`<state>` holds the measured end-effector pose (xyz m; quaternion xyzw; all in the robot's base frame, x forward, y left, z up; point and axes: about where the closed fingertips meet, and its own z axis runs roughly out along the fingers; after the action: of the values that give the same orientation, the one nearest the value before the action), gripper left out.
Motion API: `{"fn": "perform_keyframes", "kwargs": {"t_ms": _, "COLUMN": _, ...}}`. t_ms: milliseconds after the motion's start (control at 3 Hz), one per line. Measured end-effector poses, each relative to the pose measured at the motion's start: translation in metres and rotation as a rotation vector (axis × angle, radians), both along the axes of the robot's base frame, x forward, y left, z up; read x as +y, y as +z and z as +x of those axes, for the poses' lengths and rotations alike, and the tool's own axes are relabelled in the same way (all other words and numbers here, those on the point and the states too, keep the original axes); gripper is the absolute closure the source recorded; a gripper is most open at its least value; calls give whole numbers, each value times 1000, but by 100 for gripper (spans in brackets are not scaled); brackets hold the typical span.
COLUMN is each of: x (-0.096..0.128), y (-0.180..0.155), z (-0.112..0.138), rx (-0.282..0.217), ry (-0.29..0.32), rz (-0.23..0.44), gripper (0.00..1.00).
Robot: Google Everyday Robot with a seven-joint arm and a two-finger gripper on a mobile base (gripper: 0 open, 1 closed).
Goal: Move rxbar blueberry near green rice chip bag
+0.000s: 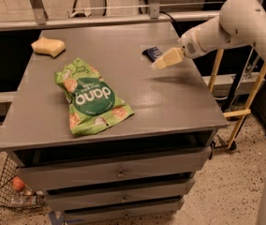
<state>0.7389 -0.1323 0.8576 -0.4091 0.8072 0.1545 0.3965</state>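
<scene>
Bar [151, 53] lies flat on the table [184, 107], upper right of centre in the frame, near the far right corner. It is a dark navy wrapper, and only its left part shows. Hand [164, 59] sits just right of the bar, low over the table and overlapping the bar's right end. Contact cannot be confirmed. Whether the hand is apart or together I cannot tell. Arm [226, 20] reaches in from the upper right.

Bag [92, 97] is left of centre, lying flat with its long axis running from upper left to lower right. It is well apart from the bar, with bare table between them. Sponge [48, 46] is in the upper left, clear of both.

Handling, as a judgement: the bar looks light, thin and fairly stiff, with a slick foil wrapper that may slide on the smooth table rather than lift. Best hold is probably across the short width at mid-length, coming from above. Pinching an end risks it pivoting or slipping out. It is not fragile and will tolerate a firm grip.

Writing: the bag shows "dang" in white on a dark green circle — upside down from this view. Smaller print on the bag and the lettering on the bar are not legible.
</scene>
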Motion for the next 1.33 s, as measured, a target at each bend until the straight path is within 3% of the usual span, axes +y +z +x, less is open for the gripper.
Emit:
{"fn": "perform_keyframes", "kwargs": {"t_ms": 667, "x": 20, "y": -19, "z": 20, "rx": 31, "ry": -2, "rz": 23, "gripper": 0}}
{"fn": "perform_keyframes", "kwargs": {"t_ms": 1333, "x": 27, "y": -35, "z": 39, "rx": 60, "ry": -31, "rz": 57, "gripper": 39}}
